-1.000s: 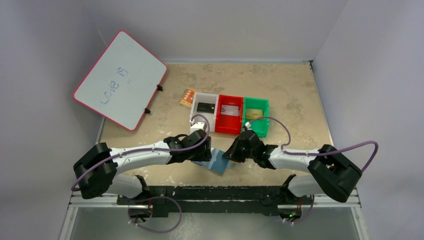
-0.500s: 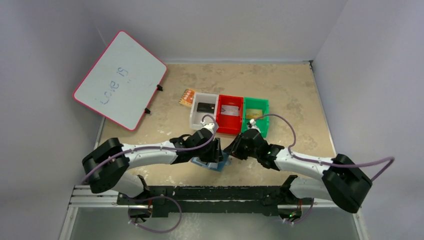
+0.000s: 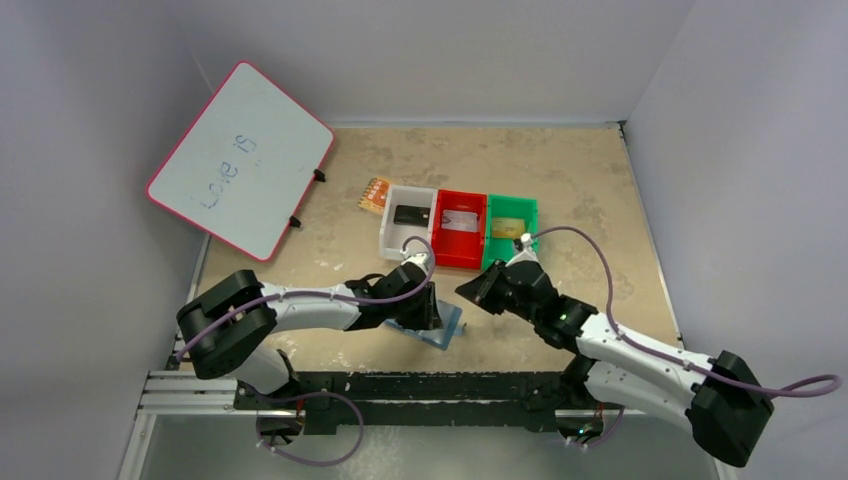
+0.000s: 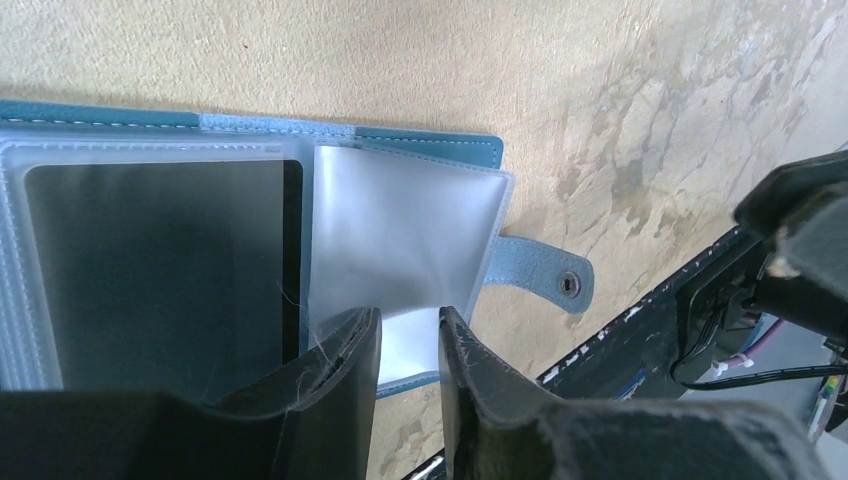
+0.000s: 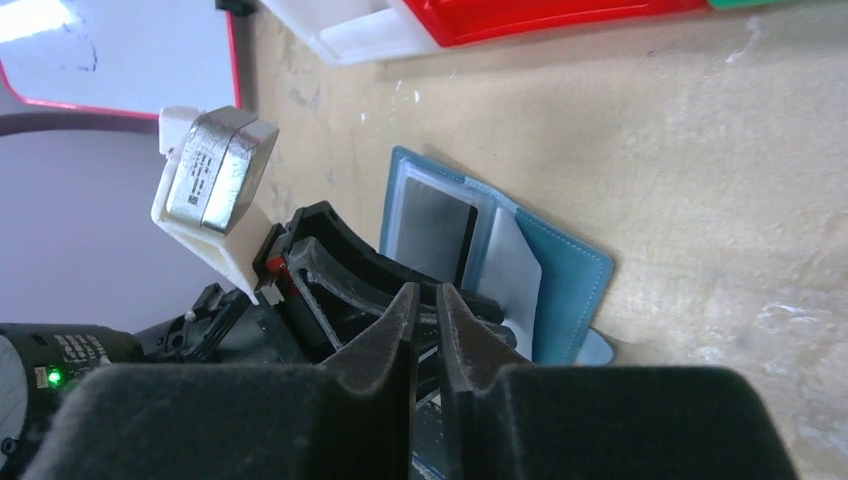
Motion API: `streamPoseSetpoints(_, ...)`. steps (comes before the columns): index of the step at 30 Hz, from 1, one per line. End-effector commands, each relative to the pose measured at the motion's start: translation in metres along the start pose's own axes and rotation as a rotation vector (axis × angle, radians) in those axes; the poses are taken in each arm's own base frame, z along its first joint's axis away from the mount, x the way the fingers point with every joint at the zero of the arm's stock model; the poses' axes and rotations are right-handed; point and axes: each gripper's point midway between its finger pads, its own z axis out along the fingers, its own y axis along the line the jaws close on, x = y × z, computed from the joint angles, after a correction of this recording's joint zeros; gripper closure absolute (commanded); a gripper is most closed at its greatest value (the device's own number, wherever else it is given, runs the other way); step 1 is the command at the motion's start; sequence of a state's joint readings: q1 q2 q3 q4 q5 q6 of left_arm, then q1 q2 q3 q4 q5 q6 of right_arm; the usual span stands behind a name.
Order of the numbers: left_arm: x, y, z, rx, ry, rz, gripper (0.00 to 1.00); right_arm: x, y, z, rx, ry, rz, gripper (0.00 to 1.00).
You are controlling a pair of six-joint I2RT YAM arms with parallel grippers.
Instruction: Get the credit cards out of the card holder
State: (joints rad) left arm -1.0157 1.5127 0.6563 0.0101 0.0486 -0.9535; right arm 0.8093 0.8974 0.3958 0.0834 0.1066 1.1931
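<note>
The card holder (image 3: 447, 324) lies open on the table near the front edge, a blue wallet with clear sleeves. A dark credit card (image 4: 160, 270) sits in one sleeve (image 5: 432, 230). Beside it is an empty clear sleeve (image 4: 400, 235). My left gripper (image 4: 408, 335) is low over the holder (image 4: 440, 140), jaws a narrow gap apart around that sleeve's near edge. Just right of the holder (image 5: 565, 275), my right gripper (image 5: 426, 305) hovers nearly closed with nothing in it. More credit cards lie in the bins: black (image 3: 412, 214), silver (image 3: 458, 222) and gold (image 3: 508, 227).
White bin (image 3: 393, 240), red bin (image 3: 456, 258) and green bin (image 3: 528, 250) stand in a row behind the holder. An orange patterned square (image 3: 374, 194) lies left of them. A red-framed whiteboard (image 3: 240, 160) leans at the back left. The table's metal front rail (image 4: 650, 310) is close.
The left gripper has slid right over the holder and its jaws have narrowed. The right gripper has drawn back a little from the holder, and its arm has swung out to the right.
</note>
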Motion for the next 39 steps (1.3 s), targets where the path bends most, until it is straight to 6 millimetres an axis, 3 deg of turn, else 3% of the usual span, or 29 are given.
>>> streamPoseSetpoints(1,-0.001,0.001,-0.003,-0.004,-0.012,0.013,0.75,0.006,0.025,0.007,-0.121,0.042,0.003,0.88)
streamPoseSetpoints(7,-0.003,0.001,-0.008,-0.013,-0.023,0.024,0.78,0.022,0.022,0.036,-0.049,0.143,-0.049,0.97)
streamPoseSetpoints(12,-0.007,0.004,-0.014,-0.029,-0.054,0.016,0.80,0.039,-0.002,0.055,0.056,0.224,-0.099,1.00)
streamPoseSetpoints(16,-0.017,0.002,-0.023,-0.030,-0.102,0.014,0.79,0.058,-0.040,0.057,0.150,0.295,-0.120,1.00)
streamPoseSetpoints(21,-0.036,0.007,-0.040,-0.102,-0.177,0.039,0.70,0.064,-0.064,0.053,0.218,0.302,-0.106,1.00)
streamPoseSetpoints(26,-0.059,0.031,-0.060,-0.262,-0.281,0.068,0.52,0.059,-0.056,0.056,0.180,0.290,-0.154,0.99)
streamPoseSetpoints(29,-0.063,0.038,-0.063,-0.297,-0.283,0.082,0.46,0.052,-0.046,0.061,0.142,0.253,-0.175,0.95)
streamPoseSetpoints(35,-0.049,0.044,-0.043,-0.300,-0.202,0.101,0.45,0.054,-0.035,0.059,0.078,0.259,-0.176,0.91)
streamPoseSetpoints(39,-0.036,0.046,-0.029,-0.286,-0.139,0.104,0.53,0.056,-0.030,0.060,0.053,0.272,-0.178,0.91)
